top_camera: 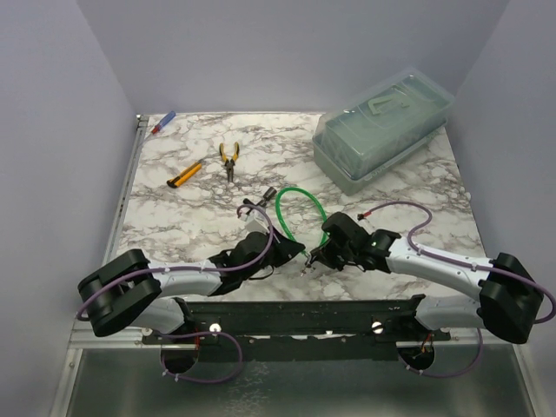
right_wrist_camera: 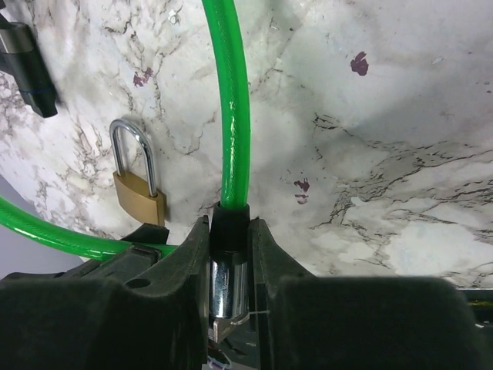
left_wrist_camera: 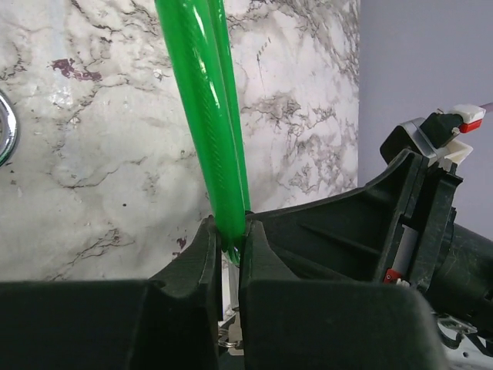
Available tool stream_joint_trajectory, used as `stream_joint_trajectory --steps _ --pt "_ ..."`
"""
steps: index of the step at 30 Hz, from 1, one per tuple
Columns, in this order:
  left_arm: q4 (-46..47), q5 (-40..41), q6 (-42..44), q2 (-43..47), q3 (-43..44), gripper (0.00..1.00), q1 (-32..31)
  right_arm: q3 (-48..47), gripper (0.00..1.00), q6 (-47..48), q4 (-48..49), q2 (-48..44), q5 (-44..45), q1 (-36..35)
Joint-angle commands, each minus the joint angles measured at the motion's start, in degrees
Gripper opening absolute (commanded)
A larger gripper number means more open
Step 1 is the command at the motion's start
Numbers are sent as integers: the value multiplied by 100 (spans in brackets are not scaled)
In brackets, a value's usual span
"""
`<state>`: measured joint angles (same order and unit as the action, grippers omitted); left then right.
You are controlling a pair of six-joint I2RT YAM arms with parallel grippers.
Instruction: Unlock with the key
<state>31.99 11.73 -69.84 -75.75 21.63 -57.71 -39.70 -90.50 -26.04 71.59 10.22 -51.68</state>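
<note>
Green cable clamped in left claw, right claw

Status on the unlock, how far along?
Done: green cable grasped at two spots. In hand: left gripper pinches the cord, right gripper clamps its silver end plug. To do: unlock the green cable lock.

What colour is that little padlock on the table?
Small metal padlock: brass-gold body, silver shackle; best seen in right wrist view.
</note>
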Motion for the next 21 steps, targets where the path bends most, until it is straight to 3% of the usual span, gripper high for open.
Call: stream_joint_trajectory --steps 1,9,21 --pt "176 -59 212 -172 179 0 20 107 0 54 258 -231 47 -35" --pt "176 74 -29 103 -30 0 54 383 0 65 309 -332 78 -35" --pt "185 1048 -1499 595 -595 0 55 697 0 428 995 30 -132 -35"
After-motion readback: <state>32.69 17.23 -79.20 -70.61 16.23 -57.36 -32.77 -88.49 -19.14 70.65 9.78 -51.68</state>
